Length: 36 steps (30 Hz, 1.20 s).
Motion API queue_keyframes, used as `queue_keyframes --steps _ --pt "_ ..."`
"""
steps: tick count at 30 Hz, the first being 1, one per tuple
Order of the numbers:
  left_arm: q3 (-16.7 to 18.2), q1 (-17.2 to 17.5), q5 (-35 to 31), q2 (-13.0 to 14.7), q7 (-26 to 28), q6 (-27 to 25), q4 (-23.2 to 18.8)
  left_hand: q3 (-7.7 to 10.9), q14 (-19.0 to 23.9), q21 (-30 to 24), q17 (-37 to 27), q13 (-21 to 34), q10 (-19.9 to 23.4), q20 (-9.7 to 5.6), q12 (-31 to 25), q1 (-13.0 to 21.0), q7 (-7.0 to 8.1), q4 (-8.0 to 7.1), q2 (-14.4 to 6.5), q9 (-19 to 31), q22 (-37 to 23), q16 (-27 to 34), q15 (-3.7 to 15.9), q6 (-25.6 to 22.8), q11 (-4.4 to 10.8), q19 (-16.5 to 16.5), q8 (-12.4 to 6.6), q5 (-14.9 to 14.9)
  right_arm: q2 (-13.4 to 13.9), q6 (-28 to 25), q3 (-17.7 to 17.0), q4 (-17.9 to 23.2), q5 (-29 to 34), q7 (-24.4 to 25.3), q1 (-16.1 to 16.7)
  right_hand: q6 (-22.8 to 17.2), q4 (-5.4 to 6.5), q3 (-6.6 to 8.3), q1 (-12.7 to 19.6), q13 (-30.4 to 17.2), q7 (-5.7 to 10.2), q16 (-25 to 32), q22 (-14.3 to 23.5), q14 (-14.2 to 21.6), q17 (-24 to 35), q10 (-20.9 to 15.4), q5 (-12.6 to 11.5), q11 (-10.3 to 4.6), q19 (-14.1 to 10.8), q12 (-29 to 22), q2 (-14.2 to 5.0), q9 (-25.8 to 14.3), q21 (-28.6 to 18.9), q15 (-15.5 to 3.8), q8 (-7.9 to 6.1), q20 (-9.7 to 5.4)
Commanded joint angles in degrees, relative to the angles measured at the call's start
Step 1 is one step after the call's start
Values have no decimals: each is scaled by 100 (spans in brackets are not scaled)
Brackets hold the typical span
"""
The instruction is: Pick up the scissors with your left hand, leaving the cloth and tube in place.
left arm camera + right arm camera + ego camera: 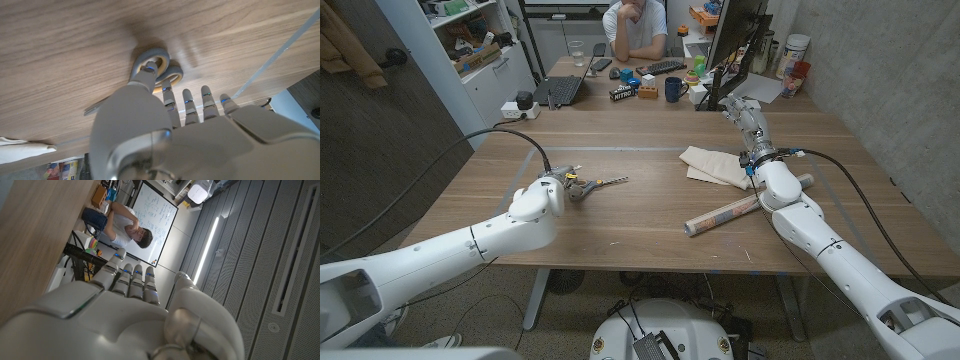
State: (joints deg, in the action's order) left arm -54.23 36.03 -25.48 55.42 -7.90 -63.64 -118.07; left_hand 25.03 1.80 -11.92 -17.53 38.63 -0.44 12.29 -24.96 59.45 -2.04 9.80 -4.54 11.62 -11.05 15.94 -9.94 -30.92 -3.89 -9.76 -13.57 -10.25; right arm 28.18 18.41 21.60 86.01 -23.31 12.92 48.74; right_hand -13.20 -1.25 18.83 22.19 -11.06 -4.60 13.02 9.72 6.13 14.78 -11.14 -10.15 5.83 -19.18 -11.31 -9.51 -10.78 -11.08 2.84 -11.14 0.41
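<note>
The scissors (595, 185) have grey handles and lie on the wooden table (640, 235), blades pointing right. My left hand (545, 198) is at their handle end. In the left wrist view its thumb tip (148, 70) touches a grey handle ring of the scissors (161, 56), and the other fingers (192, 102) reach straight toward the second ring without closing on it. A beige cloth (712, 166) lies right of centre, seen too as the cloth (25, 149). The rolled tube (745, 207) lies in front of it. My right hand (746, 120) is raised beyond the cloth, fingers straight and holding nothing.
Behind my table stands a second desk (620, 85) with a laptop (563, 92), a mug (674, 89), a monitor (735, 40) and small items; a person (635, 30) sits there. Black cables (515, 135) run along both arms.
</note>
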Motion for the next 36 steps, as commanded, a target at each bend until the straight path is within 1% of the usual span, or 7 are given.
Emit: queue_keyframes --steps 1,8,15,20,24,31,36 --pt "31 28 70 162 31 -224 -115 22 -4 -24 1 16 36 8 5 65 -21 -19 -10 16 -11 22 -3 -47 -28 -202 10 -17 -65 32 46 -181 -55 -49 -56 3 18 -20 -23 -11 28 12 31 -4 10 2 10 -18 45 2 20 -15 -15 -6 -4 9" --pt "41 39 141 164 97 -184 -93 26 3 -25 1 16 57 9 3 85 -22 -27 -44 18 -11 31 -1 -70 -35 -202 8 -22 -105 216 62 -339 -95 -167 -86 10 21 -24 -28 -11 28 15 31 1 11 1 11 -18 44 1 23 -15 -17 -8 -2 7" --pt "16 4 165 129 131 -106 -33 20 7 -25 2 16 73 10 3 93 -18 -37 -67 21 -11 39 6 -79 -21 -202 12 -24 -96 313 65 -384 -79 -215 -96 10 18 -31 -32 -11 25 13 31 -2 10 -3 12 -18 48 -2 36 -14 -17 -11 -3 8" --pt "9 -18 191 41 175 -37 77 10 20 -27 4 17 110 11 -7 89 -12 -47 -78 22 -11 48 13 -93 -14 -200 13 -22 -90 345 58 -427 -89 -242 -101 5 13 -36 -30 -11 29 13 31 -1 7 -5 12 -13 51 -3 45 -14 -17 2 -5 18" --pt "-90 -112 151 -32 137 30 204 -1 34 -29 4 17 118 11 -5 75 -3 -63 -94 24 -11 58 18 -120 -16 -196 8 -22 -99 382 62 -493 -77 -253 -118 0 16 -41 -38 -11 32 14 31 1 8 -11 12 -13 51 -6 49 -14 -18 -5 -7 19" --pt "-158 -211 149 -173 85 85 416 -19 51 -34 5 17 153 11 -12 60 -11 -79 -117 26 -12 71 26 -133 -7 -188 13 -22 -139 471 87 -670 -110 -353 -180 -7 16 -53 -48 -11 33 17 31 10 6 -9 12 -16 50 -6 62 -14 -21 -7 -10 23" --pt "-164 -237 153 -192 60 155 486 -31 75 -38 8 17 177 9 -16 58 -14 -79 -124 27 -12 84 33 -170 5 -179 5 -21 -189 573 93 -792 -161 -433 -225 -15 18 -59 -56 -11 30 18 31 12 7 -8 13 -17 48 -6 66 -14 -22 -9 -12 22"
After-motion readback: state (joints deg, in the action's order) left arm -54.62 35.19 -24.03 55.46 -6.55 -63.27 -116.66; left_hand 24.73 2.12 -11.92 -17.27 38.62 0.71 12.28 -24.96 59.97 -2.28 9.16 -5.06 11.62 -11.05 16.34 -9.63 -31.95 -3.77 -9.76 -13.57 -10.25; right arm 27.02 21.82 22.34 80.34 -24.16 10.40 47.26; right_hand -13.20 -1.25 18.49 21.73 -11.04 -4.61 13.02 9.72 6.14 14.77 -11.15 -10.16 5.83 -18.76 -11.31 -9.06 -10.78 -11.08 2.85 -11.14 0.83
